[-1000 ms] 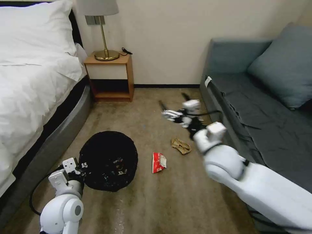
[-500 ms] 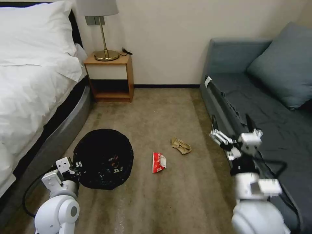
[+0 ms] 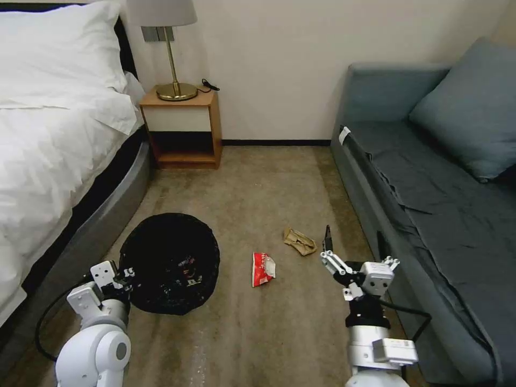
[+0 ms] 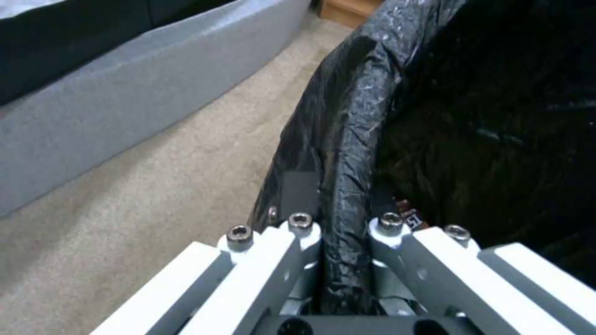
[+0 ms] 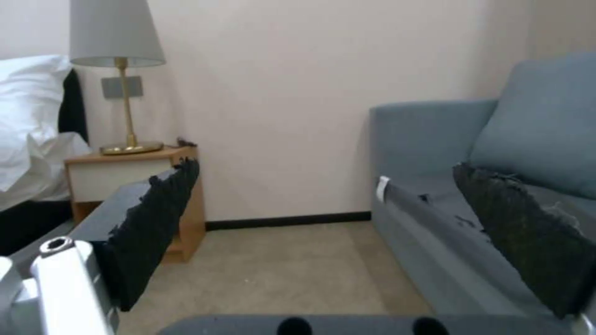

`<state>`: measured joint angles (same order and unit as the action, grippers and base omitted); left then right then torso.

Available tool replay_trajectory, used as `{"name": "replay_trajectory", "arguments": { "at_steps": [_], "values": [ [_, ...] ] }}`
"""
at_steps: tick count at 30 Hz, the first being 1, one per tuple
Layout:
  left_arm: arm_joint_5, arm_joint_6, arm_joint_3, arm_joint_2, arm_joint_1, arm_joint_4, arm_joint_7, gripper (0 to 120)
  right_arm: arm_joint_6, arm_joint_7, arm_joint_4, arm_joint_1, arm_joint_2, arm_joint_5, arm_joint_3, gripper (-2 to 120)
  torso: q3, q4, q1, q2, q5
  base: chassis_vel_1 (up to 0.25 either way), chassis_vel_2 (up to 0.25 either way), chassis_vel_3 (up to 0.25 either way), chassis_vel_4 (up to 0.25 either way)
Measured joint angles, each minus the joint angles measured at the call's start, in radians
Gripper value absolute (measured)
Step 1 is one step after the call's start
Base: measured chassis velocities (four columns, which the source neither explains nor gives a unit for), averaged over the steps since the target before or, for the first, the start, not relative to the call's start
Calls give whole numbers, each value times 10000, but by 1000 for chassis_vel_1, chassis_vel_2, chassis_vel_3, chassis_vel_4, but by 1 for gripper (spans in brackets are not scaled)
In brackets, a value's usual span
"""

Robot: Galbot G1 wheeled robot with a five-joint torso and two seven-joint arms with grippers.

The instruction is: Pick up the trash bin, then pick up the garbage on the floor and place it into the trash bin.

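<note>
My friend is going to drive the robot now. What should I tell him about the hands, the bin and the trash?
Left gripper: shut on the trash bin's lined rim, beside the bed.
Right gripper: open, empty, raised over the carpet next to the sofa.
Trash on the floor: a red-white snack packet between the bin and the right gripper, and a crumpled tan paper a little farther on.
Done: the bin is gripped, with some litter showing inside it.
Left: pick up the packet and the paper and drop them into the bin.

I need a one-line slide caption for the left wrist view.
Left gripper shut on the trash bin rim, pinching its black liner, above beige carpet.
</note>
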<state>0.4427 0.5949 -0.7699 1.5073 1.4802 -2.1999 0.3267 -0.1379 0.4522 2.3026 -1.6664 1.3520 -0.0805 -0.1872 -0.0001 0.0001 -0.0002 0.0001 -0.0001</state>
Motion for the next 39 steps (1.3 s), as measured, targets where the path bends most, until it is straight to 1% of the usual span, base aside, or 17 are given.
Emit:
{"name": "replay_trajectory", "arguments": {
  "at_steps": [7, 18, 21, 23, 31, 33, 34, 35, 36, 39],
  "values": [
    [-2, -9, -3, 41, 13, -4, 9, 3, 0, -6, -142, 186, -99, 95, 42, 100, 0, 0, 0, 0, 2, -103, 105, 121, -116],
    [-38, -22, 55, 64, -36, 86, 12, 3, 68, 9, -351, 549, -303, 364, -59, 100, 3, -2, 2, -1, -1, -224, 221, 227, -223],
    [-36, -22, 59, 44, -65, 108, 9, 3, 119, 1, -415, 698, -402, 475, -91, 100, 5, -2, 3, -1, 3, -149, 173, 142, -134],
    [-33, -23, 56, 0, -112, 176, 12, 3, 204, -13, -523, 896, -494, 570, -104, 100, 5, -1, 4, -1, 1, -85, 114, 44, -66],
    [3, -23, 7, -86, -158, 263, 15, 3, 448, -18, -942, 1333, -809, 937, 91, 100, 1, -1, 2, 0, 1, 13, -11, -11, 10],
    [9, -16, 5, -112, -159, 231, 16, 3, 692, -12, -1063, 1577, -1110, 1332, 329, 100, 1, -1, 2, 0, 2, 0, 0, 0, 0],
    [11, 10, 6, -128, -160, 166, 17, 3, 902, 34, -1165, 1882, -1538, 1805, 583, 100, 1, -2, 2, -1, 3, 0, 0, 0, 0],
    [11, 10, 6, -128, -160, 166, 17, 3, 902, 34, -1165, 1882, -1538, 1805, 583, 100, 1, -2, 2, -1, 3, 0, 0, 0, 0],
    [14, 49, 3, -143, -160, 105, 25, 3, 1155, 143, -1229, 2140, -1979, 2438, 802, 100, 1, -1, 2, -1, 4, 0, 0, 0, 0],
    [10, 123, -2, -222, -146, -54, 74, 3, 2081, 548, -1496, 3143, -3546, 4847, 1450, 100, 2, -1, 2, -1, 1, 0, 0, 0, 0]
  ]
}}
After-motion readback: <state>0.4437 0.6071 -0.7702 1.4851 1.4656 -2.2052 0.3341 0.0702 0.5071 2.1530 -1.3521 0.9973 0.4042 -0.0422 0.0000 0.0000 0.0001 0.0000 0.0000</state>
